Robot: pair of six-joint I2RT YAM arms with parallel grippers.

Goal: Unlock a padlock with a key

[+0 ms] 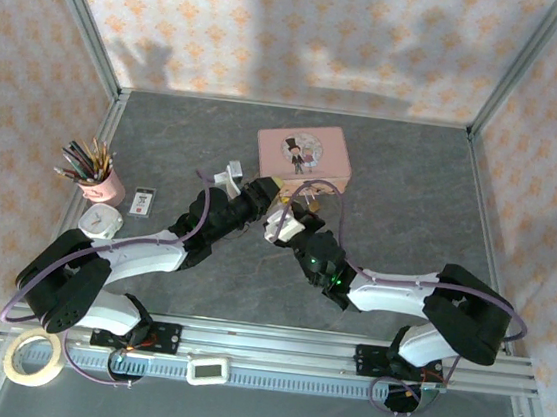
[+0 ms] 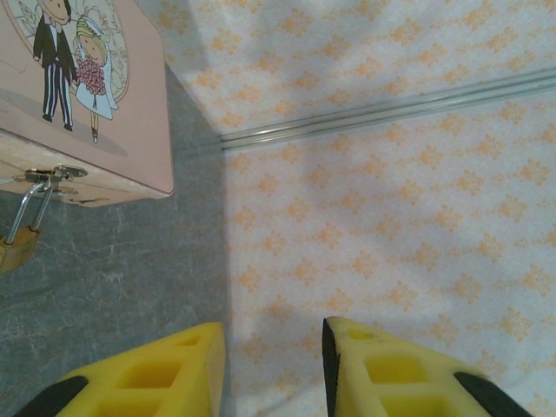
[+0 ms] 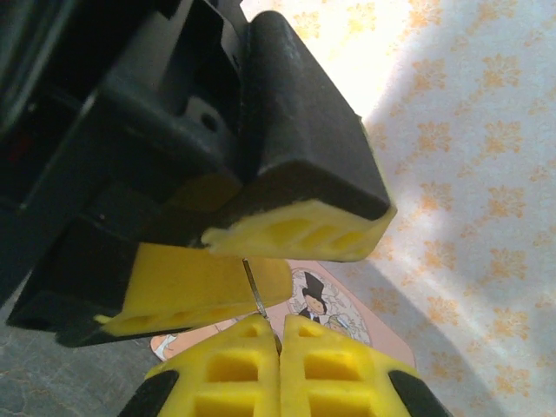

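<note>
Close in front of the tin [image 1: 334, 160], the right gripper [image 3: 280, 328] is pinching the key [image 3: 253, 288] tight, while the left gripper [image 2: 271, 337], jaws apart, is pointing past the padlock [image 2: 16, 250] hanging to its right.

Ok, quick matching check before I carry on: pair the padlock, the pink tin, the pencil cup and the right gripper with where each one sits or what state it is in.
Things:
1. padlock
2. pink tin
3. pencil cup
4. right gripper

Places or states:
A. left side of the table, full of pencils
B. shut on a thin silvery key
C. hooked through the clasp on the tin's side
D. lying flat in the far half of the table, near the middle

Pairs: 1-C, 2-D, 3-A, 4-B.
</note>
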